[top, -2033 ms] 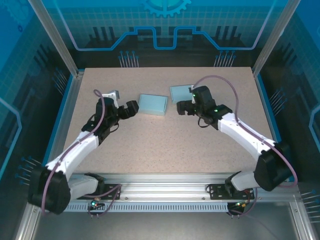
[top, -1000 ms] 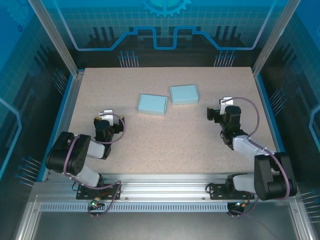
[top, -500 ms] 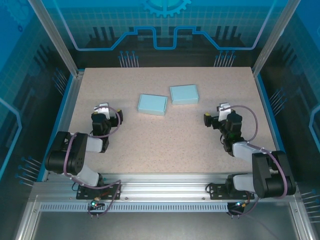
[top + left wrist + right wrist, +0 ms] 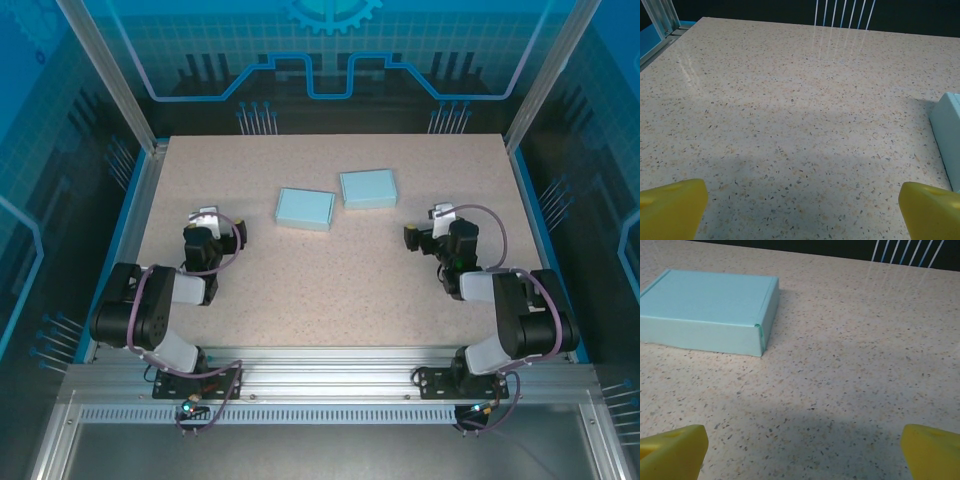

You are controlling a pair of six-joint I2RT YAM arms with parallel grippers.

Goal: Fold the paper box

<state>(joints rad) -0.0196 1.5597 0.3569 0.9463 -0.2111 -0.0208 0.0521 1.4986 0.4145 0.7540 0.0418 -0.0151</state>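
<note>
The paper box (image 4: 305,208) is set at the far middle of the table (image 4: 330,290), just beside a second box (image 4: 368,188), while the left gripper (image 4: 215,226) and right gripper (image 4: 428,226) are held wide and empty nearer, so the light box may be shoved away if nudged sideways.

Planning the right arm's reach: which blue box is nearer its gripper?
The right box, set farther back on the table; the left box lies farther from the right gripper.

No readable text, labels, brands or numbers appear on anything.
</note>
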